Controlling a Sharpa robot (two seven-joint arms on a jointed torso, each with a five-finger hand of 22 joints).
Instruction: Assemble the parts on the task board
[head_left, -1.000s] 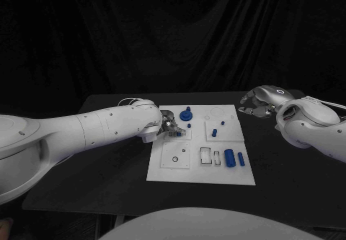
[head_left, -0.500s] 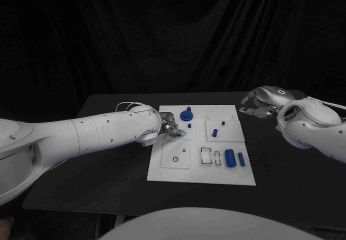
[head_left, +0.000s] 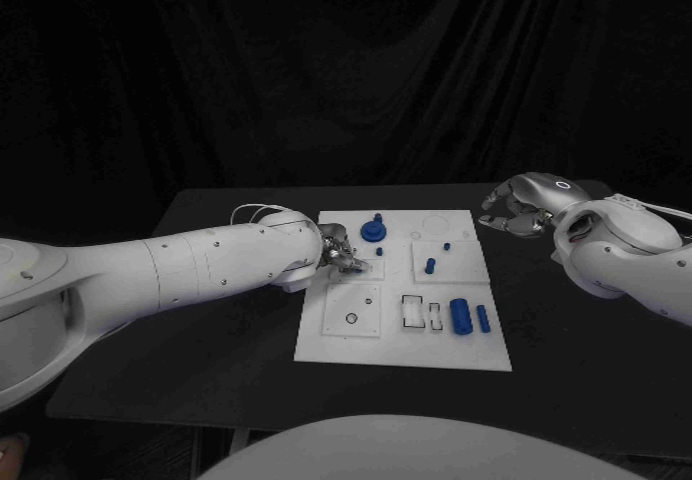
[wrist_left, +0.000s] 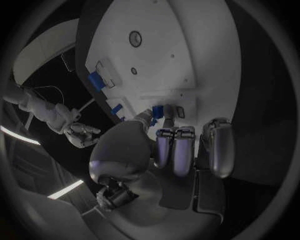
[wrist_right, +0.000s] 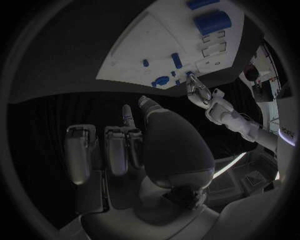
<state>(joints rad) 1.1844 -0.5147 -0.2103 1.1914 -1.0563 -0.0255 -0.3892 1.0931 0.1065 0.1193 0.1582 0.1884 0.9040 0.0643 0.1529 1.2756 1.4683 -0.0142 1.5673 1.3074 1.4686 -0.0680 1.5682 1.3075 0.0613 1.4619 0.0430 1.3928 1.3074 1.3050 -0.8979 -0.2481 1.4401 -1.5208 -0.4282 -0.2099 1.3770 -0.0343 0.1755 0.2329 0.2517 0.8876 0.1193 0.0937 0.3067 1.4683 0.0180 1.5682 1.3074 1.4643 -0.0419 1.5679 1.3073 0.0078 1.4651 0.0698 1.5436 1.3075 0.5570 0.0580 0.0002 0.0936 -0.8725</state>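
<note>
— Watching the left robot hand? It has drawn back toward the task board's left edge, pinching a small blue part.
— You've lifted it; seating remains. The right robot hand idles, curled empty, right of that board.

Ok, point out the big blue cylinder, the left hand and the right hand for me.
Big blue cylinder (head_left: 460, 316), head view, middle of its upper side.
Left hand (head_left: 340, 251), head view, middle of the hand at the board's left edge.
Right hand (head_left: 513, 211), head view, middle of the hand, off the board.

White arms, silver fingers.
</note>
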